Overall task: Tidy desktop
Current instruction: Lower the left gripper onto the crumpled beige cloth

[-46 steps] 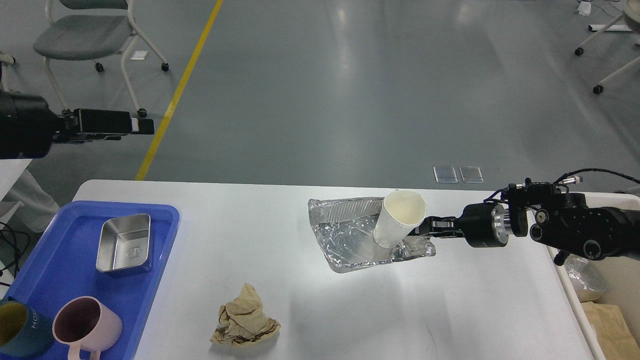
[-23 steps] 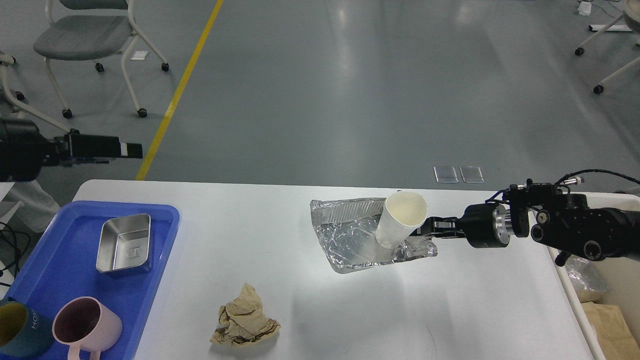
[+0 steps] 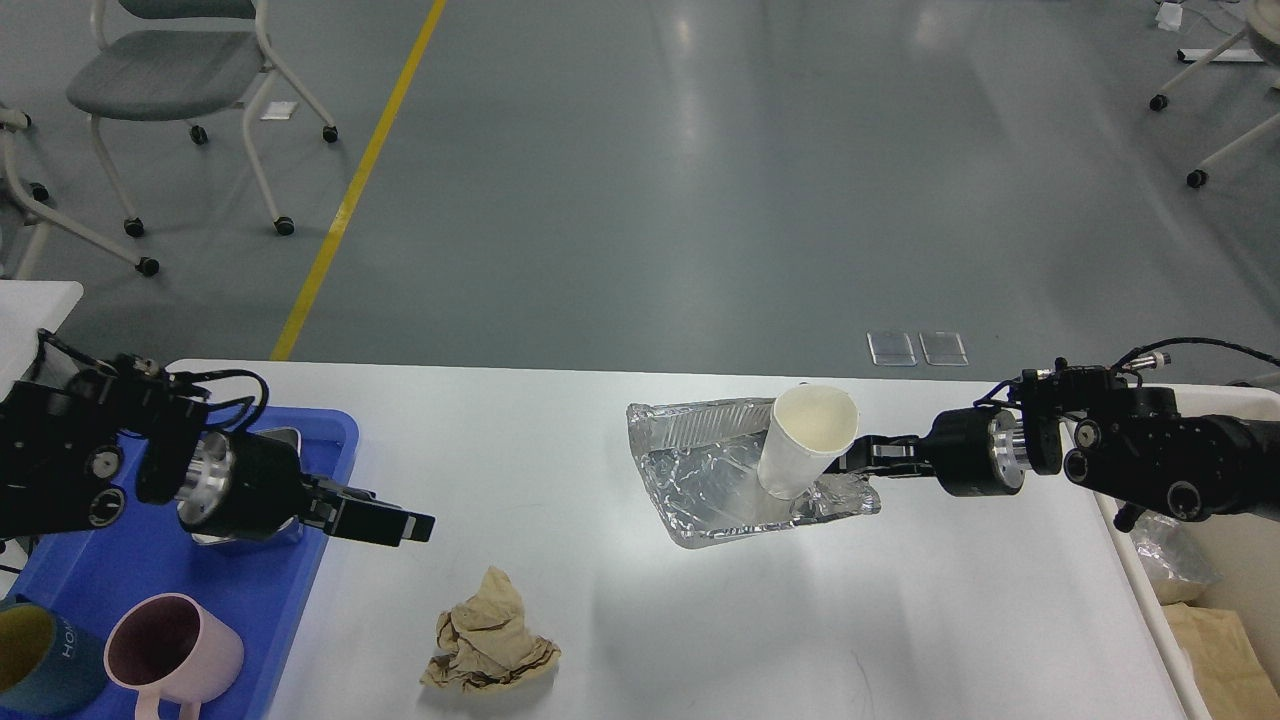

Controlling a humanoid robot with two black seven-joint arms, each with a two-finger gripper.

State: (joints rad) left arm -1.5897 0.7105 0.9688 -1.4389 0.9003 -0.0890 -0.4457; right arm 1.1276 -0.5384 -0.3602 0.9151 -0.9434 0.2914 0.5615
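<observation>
White desktop point(image 3: 620, 620) lies bare between right jaws point(image 3: 842, 462) grasping paper cup point(image 3: 805, 440); left jaws point(image 3: 405, 524) empty, whether open or closed unclear.

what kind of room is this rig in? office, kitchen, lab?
Most likely a lab or workshop floor: a bare grey sealed floor with a yellow line painted across it, wheeled chairs pushed aside, and one white desktop standing in the open.

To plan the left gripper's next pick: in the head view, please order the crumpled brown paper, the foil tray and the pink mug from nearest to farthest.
From the left gripper:
1. crumpled brown paper, below right.
2. pink mug, lower left, in the blue tray.
3. foil tray, far right.
</observation>
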